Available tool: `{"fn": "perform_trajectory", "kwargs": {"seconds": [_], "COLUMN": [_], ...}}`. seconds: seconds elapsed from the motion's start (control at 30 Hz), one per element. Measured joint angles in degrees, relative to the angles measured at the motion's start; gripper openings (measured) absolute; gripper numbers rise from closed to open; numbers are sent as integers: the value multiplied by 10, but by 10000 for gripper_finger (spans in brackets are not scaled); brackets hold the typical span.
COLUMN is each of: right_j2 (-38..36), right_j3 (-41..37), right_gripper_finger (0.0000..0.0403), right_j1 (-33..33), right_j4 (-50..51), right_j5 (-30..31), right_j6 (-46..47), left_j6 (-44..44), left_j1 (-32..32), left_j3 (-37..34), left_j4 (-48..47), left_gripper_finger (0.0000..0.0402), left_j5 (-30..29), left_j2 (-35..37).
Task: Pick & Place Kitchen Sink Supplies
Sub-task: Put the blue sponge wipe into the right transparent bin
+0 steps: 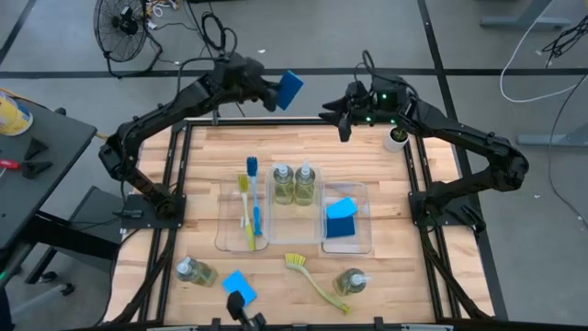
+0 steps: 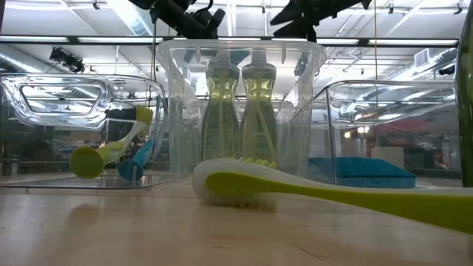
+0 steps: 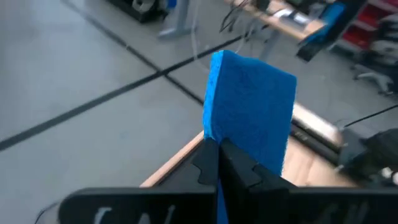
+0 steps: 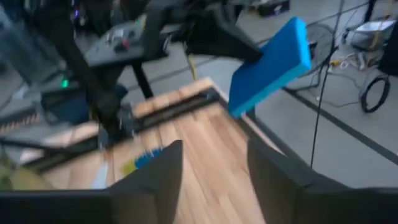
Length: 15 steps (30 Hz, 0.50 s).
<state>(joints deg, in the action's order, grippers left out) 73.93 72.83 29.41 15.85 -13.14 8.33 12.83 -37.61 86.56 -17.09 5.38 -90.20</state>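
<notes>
High over the table's [image 1: 202, 156] far edge, the left gripper [image 1: 273, 92] pinched a blue sponge [image 1: 290, 89] in closed fingers facing the right gripper [image 1: 342, 118], fingers parted and empty; a clean handover likely required squaring up first.

I see a wooden table [image 1: 202, 156] with three clear plastic trays on it: a flat tray [image 1: 231, 234] on the left, a tall bin [image 1: 294, 216] in the middle, and another tray [image 1: 364, 234] on the right. A small white cup [image 1: 396, 138] stands at the far right corner. On the floor behind, I see a black fan [image 1: 122, 26].
</notes>
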Motion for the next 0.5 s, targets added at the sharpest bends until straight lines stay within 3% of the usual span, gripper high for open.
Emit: {"fn": "perform_trajectory", "kwargs": {"seconds": [0.23,0.5], "right_j2": [0,0], "right_j3": [0,0], "right_gripper_finger": [266,314], "right_j1": [0,0], "right_j4": [-26,-42], "right_j5": [68,108], "right_j6": [52,82], "left_j6": [-7,-22], "left_j1": [38,82], "left_j3": [0,0], "left_j4": [88,131], "left_gripper_finger": [3,6], "left_j5": [0,-13], "left_j2": [0,0]}}
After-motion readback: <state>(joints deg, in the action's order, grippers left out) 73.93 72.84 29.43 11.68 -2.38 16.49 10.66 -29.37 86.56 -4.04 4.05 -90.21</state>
